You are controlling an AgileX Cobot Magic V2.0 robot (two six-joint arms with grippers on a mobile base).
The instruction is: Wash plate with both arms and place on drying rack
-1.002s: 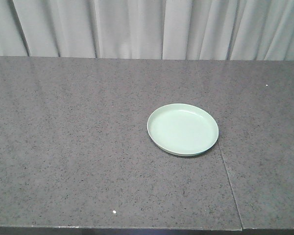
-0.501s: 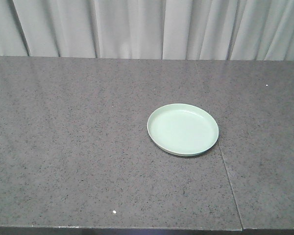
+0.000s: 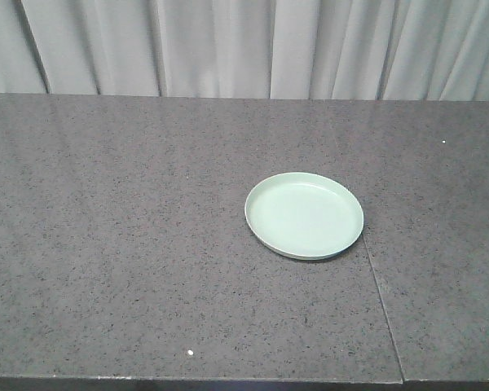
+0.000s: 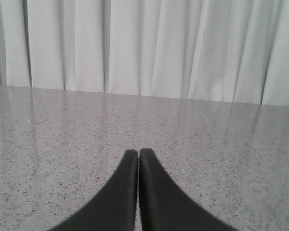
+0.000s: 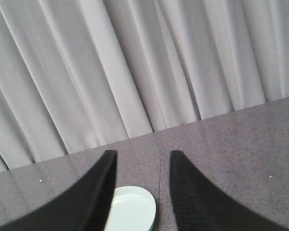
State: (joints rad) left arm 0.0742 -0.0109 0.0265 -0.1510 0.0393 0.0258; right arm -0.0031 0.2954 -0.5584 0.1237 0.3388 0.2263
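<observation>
Mint-green plate (image 3: 304, 216) is lying flat on the speckled grey bench (image 3: 106, 244), right of centre, just beside a seam (image 3: 381, 301) in the top. The left end effector (image 4: 138, 154) is hovering over bare bench, fingers pressed together and empty. The right end effector (image 5: 142, 155) is hanging spread apart, holding nothing, clear of the plate.

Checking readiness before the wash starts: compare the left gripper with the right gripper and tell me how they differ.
The left gripper is shut, jaws pressed together; the right gripper is open with a clear gap. The right gripper's view shows the plate low between its jaws; the left gripper's view shows only countertop and curtain. Both are black and hold nothing.
</observation>
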